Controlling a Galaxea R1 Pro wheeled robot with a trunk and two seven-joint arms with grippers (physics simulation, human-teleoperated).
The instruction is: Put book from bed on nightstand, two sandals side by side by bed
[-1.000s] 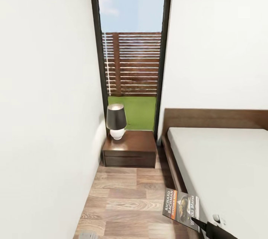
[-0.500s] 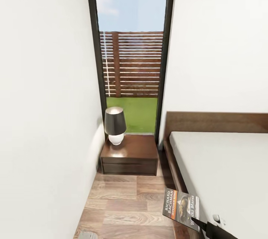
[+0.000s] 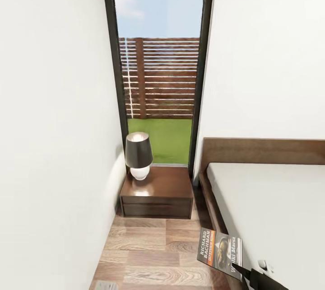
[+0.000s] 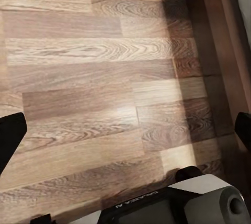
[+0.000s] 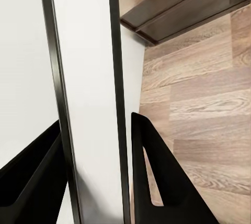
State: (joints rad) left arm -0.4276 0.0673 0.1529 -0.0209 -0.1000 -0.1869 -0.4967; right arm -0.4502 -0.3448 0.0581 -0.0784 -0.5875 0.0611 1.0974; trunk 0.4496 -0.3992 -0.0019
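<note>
Book: one, a thin paperback (image 3: 220, 248) clamped on its edge in the right tool (image 5: 97, 174); in the right wrist view the book's page block stands between two dark fingers (image 5: 162, 182) pressed on either side (the cover lettering reads in the head view).
Book's place: in the air, low at the right of the head view, over the floor (image 3: 149, 254) just beside the bed (image 3: 271, 208) frame, not on the mattress.
Key relation: the nightstand (image 3: 157, 192) lies ahead of the held book and to its left, against the window wall, well apart; the book's long axis runs roughly toward it, and the right arm, being the holder, is the nearer one.
Nightstand top: one lamp (image 3: 138, 155) stands on its left rear part; the right and front part is bare, which I judge the likelier landing spot.
Left tool: its finger tips (image 4: 10, 140) stand apart at the edges of the left wrist view, nothing between them, floor beneath.
Counts: one book, one nightstand, one lamp, one bed, one window (image 3: 158, 64).
</note>
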